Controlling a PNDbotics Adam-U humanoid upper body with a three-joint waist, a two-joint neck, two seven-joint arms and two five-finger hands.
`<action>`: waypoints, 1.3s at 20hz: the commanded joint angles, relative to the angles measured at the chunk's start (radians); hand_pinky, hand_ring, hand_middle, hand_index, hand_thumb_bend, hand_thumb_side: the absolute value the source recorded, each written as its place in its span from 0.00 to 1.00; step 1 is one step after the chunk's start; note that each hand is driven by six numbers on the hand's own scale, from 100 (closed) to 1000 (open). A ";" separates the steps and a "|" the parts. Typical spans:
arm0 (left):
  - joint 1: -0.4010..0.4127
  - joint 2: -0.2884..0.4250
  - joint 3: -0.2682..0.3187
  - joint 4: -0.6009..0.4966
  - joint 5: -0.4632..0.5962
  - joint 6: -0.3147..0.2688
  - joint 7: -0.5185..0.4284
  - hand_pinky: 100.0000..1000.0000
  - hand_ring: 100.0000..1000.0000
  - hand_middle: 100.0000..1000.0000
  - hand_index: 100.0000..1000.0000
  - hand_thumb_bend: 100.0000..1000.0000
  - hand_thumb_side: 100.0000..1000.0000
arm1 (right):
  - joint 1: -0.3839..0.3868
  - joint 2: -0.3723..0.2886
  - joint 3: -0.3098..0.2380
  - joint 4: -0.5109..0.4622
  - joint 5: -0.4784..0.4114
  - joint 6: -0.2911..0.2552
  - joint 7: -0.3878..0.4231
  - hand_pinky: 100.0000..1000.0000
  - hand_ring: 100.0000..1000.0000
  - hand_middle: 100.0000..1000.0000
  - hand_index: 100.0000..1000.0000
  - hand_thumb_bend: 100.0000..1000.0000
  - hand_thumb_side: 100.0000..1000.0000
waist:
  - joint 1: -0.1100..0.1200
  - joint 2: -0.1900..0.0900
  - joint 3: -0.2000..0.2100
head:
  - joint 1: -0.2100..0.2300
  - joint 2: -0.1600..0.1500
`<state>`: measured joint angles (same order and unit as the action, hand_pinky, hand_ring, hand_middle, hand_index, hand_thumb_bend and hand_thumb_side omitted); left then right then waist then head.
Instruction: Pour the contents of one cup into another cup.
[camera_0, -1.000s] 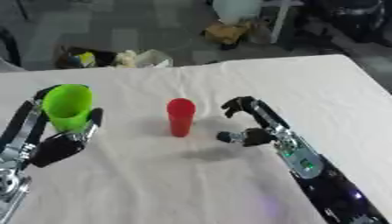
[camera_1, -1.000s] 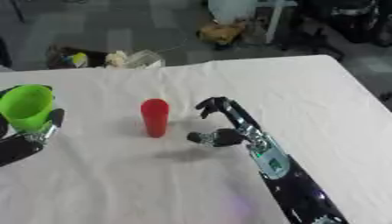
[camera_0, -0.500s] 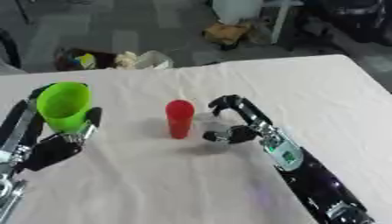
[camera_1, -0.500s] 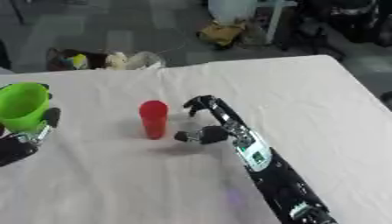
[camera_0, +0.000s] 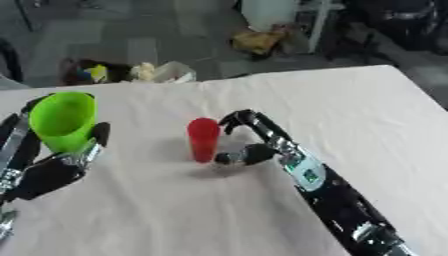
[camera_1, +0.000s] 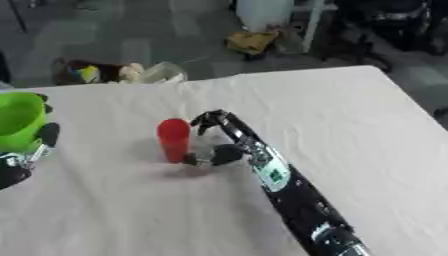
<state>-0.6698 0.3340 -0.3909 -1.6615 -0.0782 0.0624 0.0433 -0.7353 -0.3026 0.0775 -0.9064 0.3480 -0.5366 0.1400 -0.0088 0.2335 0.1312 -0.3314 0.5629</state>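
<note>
White-clothed table (camera_0: 350, 105), red cup (camera_0: 203, 139), cluttered floor (camera_0: 175, 30)

The right hand (camera_0: 249, 145) has slid in across the surface (camera_0: 350, 100) toward the red cup (camera_0: 203, 139); a second ago it sat well to the cup's right, now its curled fingers (camera_0: 234, 118) and thumb are just beside the cup, seemingly not yet closed on it. The cup now stands just beyond the tips of fingers and thumb, right at the hand's opening.

Soft, even light overhead; the pale bench (camera_0: 350, 110) is bright, the far floor dim; everything slightly blurred, with faint shadows.
</note>
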 joint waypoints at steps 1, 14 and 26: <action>-0.023 0.006 0.001 -0.019 0.006 0.001 -0.006 0.30 0.45 0.61 0.75 0.00 0.29 | -0.031 -0.003 0.003 0.005 0.014 -0.009 0.012 0.76 0.62 0.44 0.69 0.74 0.40 | 0.001 -0.017 0.004 | -0.008 -0.015; -0.037 -0.002 -0.005 -0.025 0.013 0.001 -0.019 0.30 0.46 0.61 0.75 0.00 0.30 | -0.074 0.026 0.015 0.038 0.049 -0.028 0.039 0.77 0.63 0.44 0.69 0.74 0.40 | -0.004 -0.014 0.041 | -0.022 -0.035; -0.042 -0.009 -0.011 -0.033 0.011 0.001 -0.029 0.30 0.46 0.61 0.75 0.00 0.30 | -0.090 0.044 0.014 0.068 0.074 -0.035 0.039 0.78 0.65 0.46 0.70 0.75 0.39 | -0.001 -0.002 0.073 | -0.025 -0.049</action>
<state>-0.6914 0.3232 -0.4029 -1.6687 -0.0685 0.0643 0.0179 -0.8048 -0.2523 0.0931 -0.8328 0.4137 -0.5688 0.1792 -0.0137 0.2461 0.2023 -0.3541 0.5255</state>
